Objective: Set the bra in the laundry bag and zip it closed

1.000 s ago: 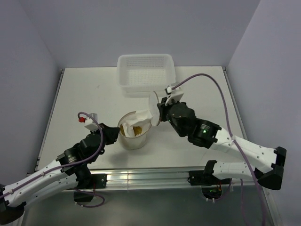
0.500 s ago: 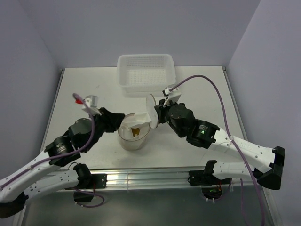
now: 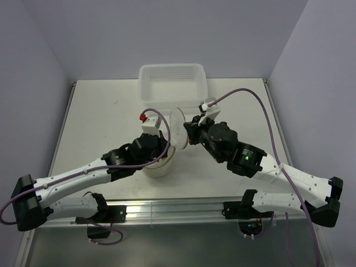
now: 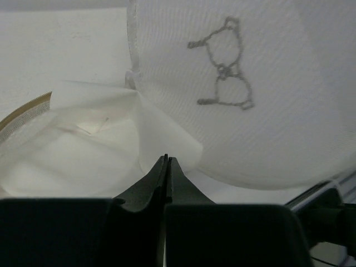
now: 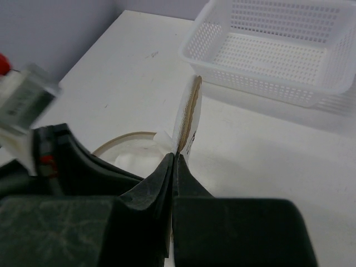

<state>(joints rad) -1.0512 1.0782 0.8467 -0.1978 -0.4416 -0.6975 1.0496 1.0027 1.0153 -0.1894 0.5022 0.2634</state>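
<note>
1. Counter (image 3: 100, 111): pale and flat, and both arms meet over its middle.
2. Basket (image 3: 172, 67): a white perforated tub beyond the right fingers (image 5: 157, 183) and well apart from them. It has no part in this step.
3. Bag (image 3: 157, 169): a round drum of translucent white mesh, right under the left fingers (image 4: 150, 186) with its mouth open. Its tan-edged rim curves off to their left. I judge the step in hand to be tucking the contents down so the lid can close.
4. Lid (image 3: 176, 128): a flat white mesh disc standing on edge.
   - The right fingers are clamped on its rim, and it rises just beyond the left fingertips.
   - To close it well, keep that pinch firm and hold the disc upright until the left fingers are out of the mouth.
   - Then swing it down flat so the two zip edges meet all the way round.
5. Cloth (image 4: 94, 150): white, soft and creased, heaped in the bag's mouth just ahead of the left fingers.
   - One flap rides up against the lid, and it needs pushing below the rim or the zip will snag on it.
   - The left fingers are pressed together. I cannot tell whether they have caught a fold.
6. Bra: a little yellow shows in the bag's mouth from above. If that is it, it lies partly hidden under that cloth, below the left fingers.
7. Mark (image 4: 222, 72): a thin grey bear-like outline on the lid's face, above and right of the left fingertips.
</note>
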